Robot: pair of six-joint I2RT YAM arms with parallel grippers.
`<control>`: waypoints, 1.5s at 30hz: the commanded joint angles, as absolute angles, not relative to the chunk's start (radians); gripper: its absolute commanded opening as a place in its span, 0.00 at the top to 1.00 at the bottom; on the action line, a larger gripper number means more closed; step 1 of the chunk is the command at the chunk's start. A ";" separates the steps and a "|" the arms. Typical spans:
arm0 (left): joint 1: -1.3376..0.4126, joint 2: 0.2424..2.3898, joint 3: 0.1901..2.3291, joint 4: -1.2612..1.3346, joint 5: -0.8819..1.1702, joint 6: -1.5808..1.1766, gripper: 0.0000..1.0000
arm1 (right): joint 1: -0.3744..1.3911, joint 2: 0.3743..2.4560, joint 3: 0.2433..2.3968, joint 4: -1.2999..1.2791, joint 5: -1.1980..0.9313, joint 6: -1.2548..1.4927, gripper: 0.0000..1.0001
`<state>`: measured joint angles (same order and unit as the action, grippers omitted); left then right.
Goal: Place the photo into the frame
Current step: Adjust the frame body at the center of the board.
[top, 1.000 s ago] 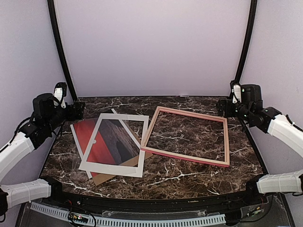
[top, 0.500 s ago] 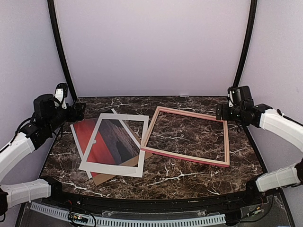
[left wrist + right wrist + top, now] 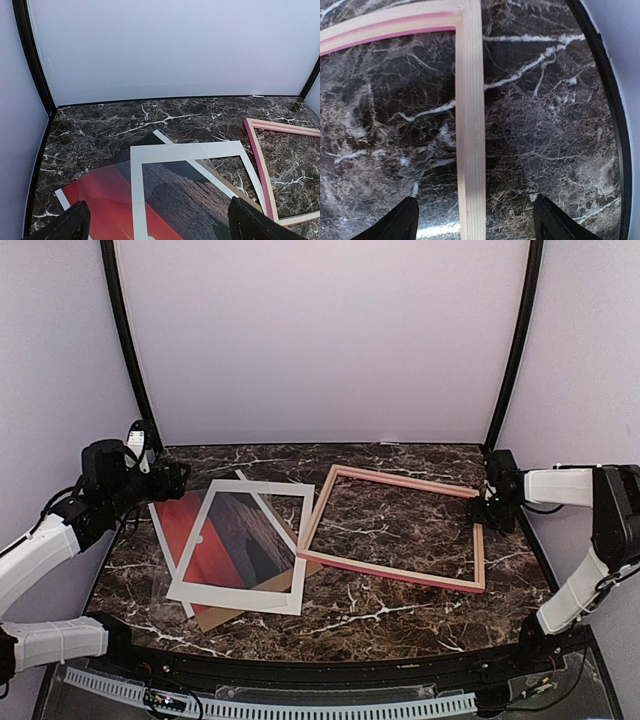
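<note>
Right gripper point(image 3: 476, 223) was low over the bench point(image 3: 547, 125), jaws wide, holding nothing. The frame point(image 3: 469, 125) had its light wood side rail running straight between the two fingers point(image 3: 400, 220), with a gap on each side and no contact visible. Just ahead of that gripper the rail met the frame's far corner, with a pink strip along the inner edge. In the top view the same gripper point(image 3: 487, 510) sat at the frame's far right corner.

Left gripper point(image 3: 160, 227) was raised above the bench, jaws wide, empty. Below and just ahead of it lay the photo point(image 3: 100, 200), flat on the bench, red part showing at the gripper's left. The white mat point(image 3: 136, 200) lay on top of the photo, dark land showing through its window. A brown board point(image 3: 225, 615) stuck out under the pile on the near side. The photo was outside the frame point(image 3: 400, 575), which lay flat further to that gripper's right, its left rail just beside the mat's corner. Beyond everything was a plain pale wall point(image 3: 165, 50).
</note>
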<state>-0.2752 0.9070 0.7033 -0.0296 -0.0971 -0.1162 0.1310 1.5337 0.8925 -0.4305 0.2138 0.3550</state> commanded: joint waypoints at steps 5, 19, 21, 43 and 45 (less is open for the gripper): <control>-0.282 0.930 0.710 -0.003 -0.040 -0.138 0.01 | 0.069 1.645 0.842 -0.325 0.054 0.378 0.42; -0.302 0.957 0.713 -0.003 -0.005 -0.147 0.01 | -0.053 1.590 0.720 -0.253 0.013 0.438 0.73; -0.308 0.960 0.713 -0.003 -0.005 -0.148 0.01 | -0.077 1.558 0.675 -0.217 -0.030 0.471 0.75; -0.331 0.948 0.723 -0.003 0.034 -0.167 0.01 | -0.055 1.278 0.390 -0.059 -0.071 0.818 0.76; -0.331 0.945 0.721 -0.003 0.034 -0.169 0.01 | -0.052 1.283 0.395 -0.067 -0.065 0.819 0.76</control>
<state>-0.3256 0.9638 0.7033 -0.0235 0.0193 -0.1612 -0.0650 1.2678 0.3943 -0.0086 -0.0555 0.7776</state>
